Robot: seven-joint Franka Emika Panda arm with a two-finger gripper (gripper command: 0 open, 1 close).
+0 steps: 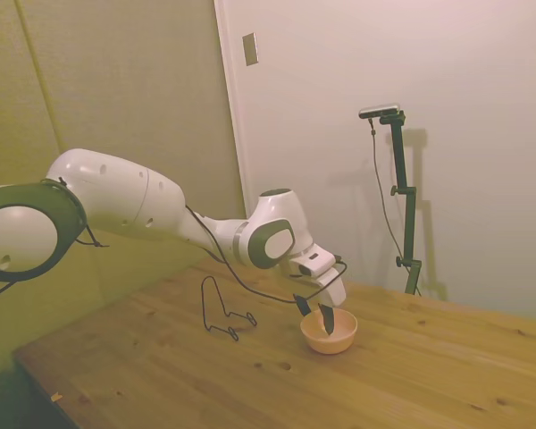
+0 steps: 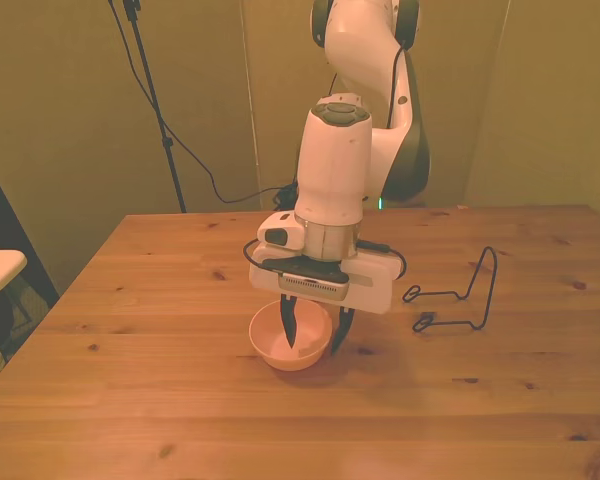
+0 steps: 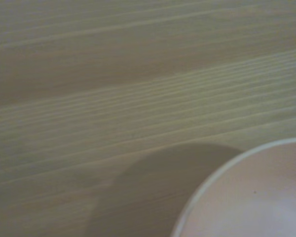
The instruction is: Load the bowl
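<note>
The pale pink bowl [image 2: 273,347] [image 1: 337,340] stands upright on the wooden table [image 2: 130,400], with nothing showing inside it. My gripper [image 2: 315,328] [image 1: 314,312] hangs low over the bowl's edge on the front view's right, open. One dark finger reaches down inside the bowl and the other sits just outside the rim, so the fingers straddle the bowl's wall. Up close, the wrist view catches a curved part of the bowl [image 3: 256,197] and its shadow on the wood.
A thin black wire rack [image 2: 448,323] [image 1: 241,315] stands on the table at the front view's right, about a hand's width from the bowl. Bare wood [image 1: 429,375] surrounds the bowl on the other sides.
</note>
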